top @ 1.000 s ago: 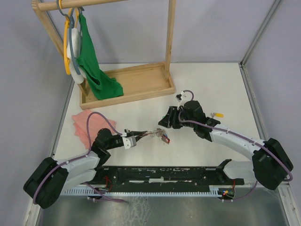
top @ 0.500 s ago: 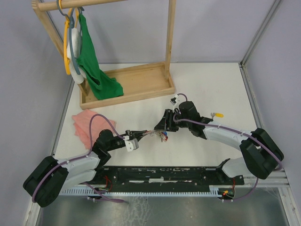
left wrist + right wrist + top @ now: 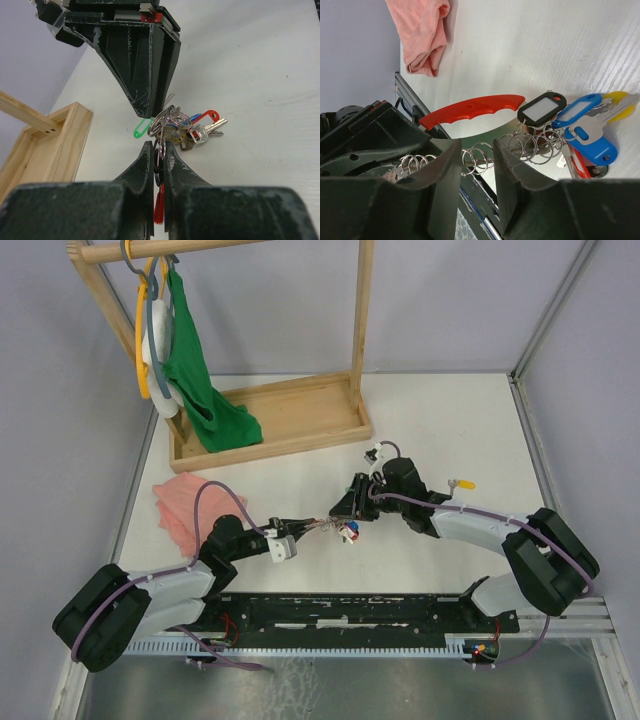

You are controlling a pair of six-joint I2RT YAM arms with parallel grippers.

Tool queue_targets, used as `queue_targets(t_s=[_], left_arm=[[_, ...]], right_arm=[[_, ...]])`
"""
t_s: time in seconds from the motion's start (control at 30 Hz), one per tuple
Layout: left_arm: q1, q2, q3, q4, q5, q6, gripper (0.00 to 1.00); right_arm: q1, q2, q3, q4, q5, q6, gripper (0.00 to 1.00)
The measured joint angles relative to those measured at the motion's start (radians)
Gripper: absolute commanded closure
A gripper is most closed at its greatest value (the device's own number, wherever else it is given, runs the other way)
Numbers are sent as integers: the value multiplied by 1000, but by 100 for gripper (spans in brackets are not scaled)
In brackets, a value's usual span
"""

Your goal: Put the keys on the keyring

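Note:
My left gripper [image 3: 308, 526] [image 3: 157, 146] is shut on the keyring [image 3: 159, 160], a chain of silver rings carrying the bunch [image 3: 342, 530] low over the table. The bunch holds red [image 3: 207, 116], blue [image 3: 585, 137] and black [image 3: 541, 107] tags. My right gripper [image 3: 346, 512] [image 3: 477, 150] is open, its fingers either side of the ring chain [image 3: 479, 159] without pinching it. A green-tagged key [image 3: 142, 128] lies on the table under the right fingers [image 3: 148, 95]. A yellow-tagged key [image 3: 462, 483] lies apart to the right. A yellow piece [image 3: 620, 99] shows behind the blue tag.
A wooden rack with tray base [image 3: 270, 425] [image 3: 45, 145] stands at the back left, with a green cloth [image 3: 195, 370] and hoops hanging from it. A pink cloth [image 3: 180, 505] [image 3: 422, 35] lies behind the left arm. A black rail [image 3: 350, 610] runs along the near edge.
My right gripper has moved left and down to the bunch, and its fingers now straddle the rings. My left gripper stays shut on the ring, shifted slightly.

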Motion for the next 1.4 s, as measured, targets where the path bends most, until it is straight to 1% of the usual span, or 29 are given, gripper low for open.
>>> queue_targets(t_s=[0.33,0.47,0.53,0.73,0.87,1.07,1.23,1.4], left_arm=[[-5,-26,-11,-10,-25,0,97],[-5,-33,-12,-10,-34,0,97],[-5,-37,-14,-11,-37,0,97],[-5,-54,-17,-13,-38,0,97],[-5,-63,-25,-5,-45,-1,97],[-5,-60,-47,46,-84,-49,97],[-5,-60,-47,99,-115,-90,97],[-5,-66,-47,107,-122,-115,97]], right_arm=[[3,-72,-2,24,-31,1,70],[4,-85,-2,22,-40,-10,69],[4,-86,-2,2,-39,-30,67],[-17,-106,-2,-80,-15,-109,66],[-31,-116,-24,-81,-10,-157,66],[-32,-105,-122,18,-10,-175,66],[-32,-30,-167,187,-20,-174,66],[-32,43,-192,358,-51,-159,66]])
